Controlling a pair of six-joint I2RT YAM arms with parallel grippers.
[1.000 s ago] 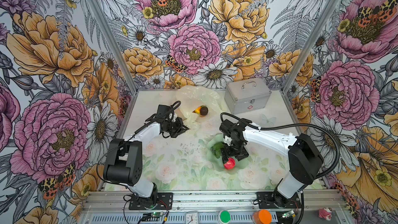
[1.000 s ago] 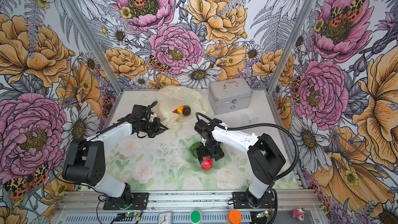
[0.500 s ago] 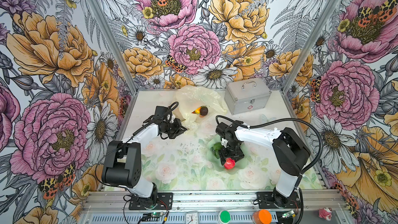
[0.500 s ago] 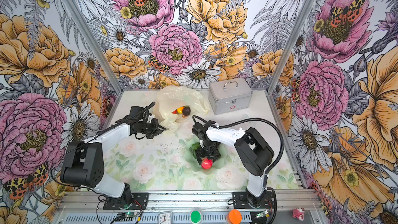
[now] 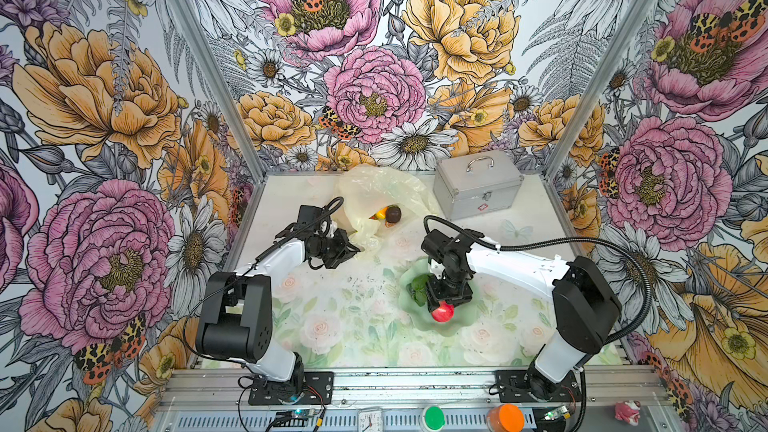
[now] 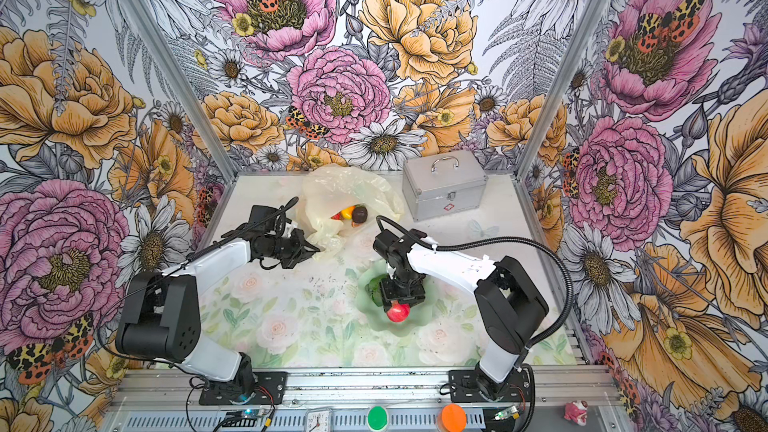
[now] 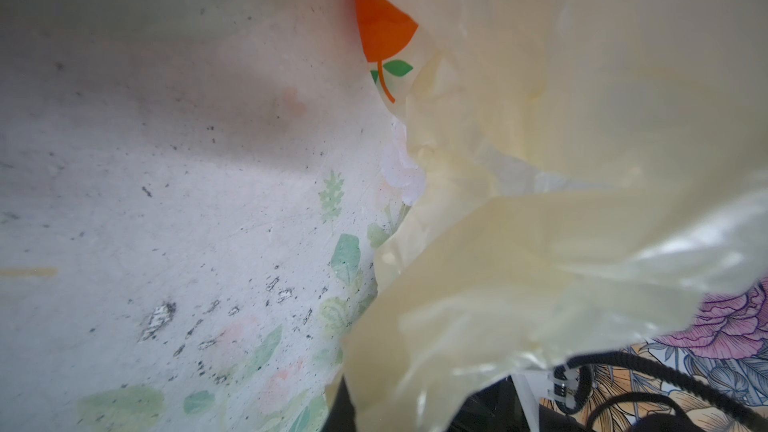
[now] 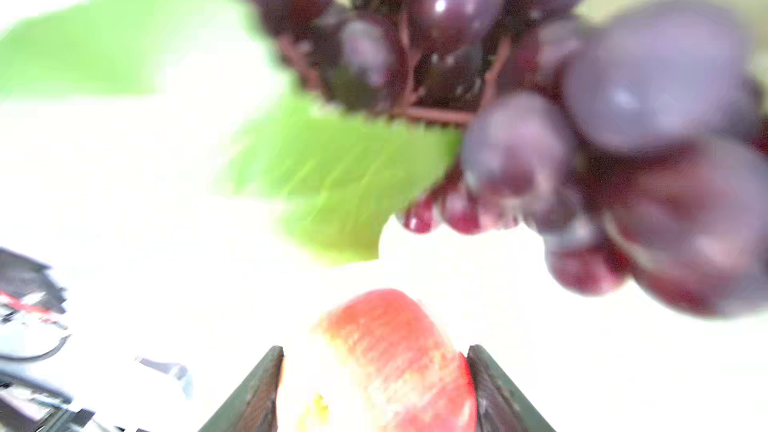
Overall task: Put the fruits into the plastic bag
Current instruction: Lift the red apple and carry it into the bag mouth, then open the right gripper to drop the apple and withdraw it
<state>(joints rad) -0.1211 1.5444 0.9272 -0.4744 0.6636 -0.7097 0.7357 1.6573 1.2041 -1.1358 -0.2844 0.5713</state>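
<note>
One silver case (image 5: 478, 184) bears a red cross. Left gripper (image 5: 354, 248) pinches the plastic bag (image 5: 374, 184) by the tabletop's far edge — one mango (image 5: 380, 214), one avocado (image 5: 393, 214) inside; right gripper (image 8: 374, 349) spread astride one apple (image 5: 442, 312) in the dish (image 5: 415, 322).

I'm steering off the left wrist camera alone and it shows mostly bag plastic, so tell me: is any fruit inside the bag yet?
Observer: Yes. In both top views a yellow-red mango and a dark round fruit lie just inside the open mouth of the plastic bag.
Operator: Where is the right gripper?
Observer: The right gripper sits low over the pale green dish, with a finger on each side of a red apple.
Operator: Anything else near that apple?
Observer: The right wrist view shows purple grapes and a green leaf right beside it.
</note>
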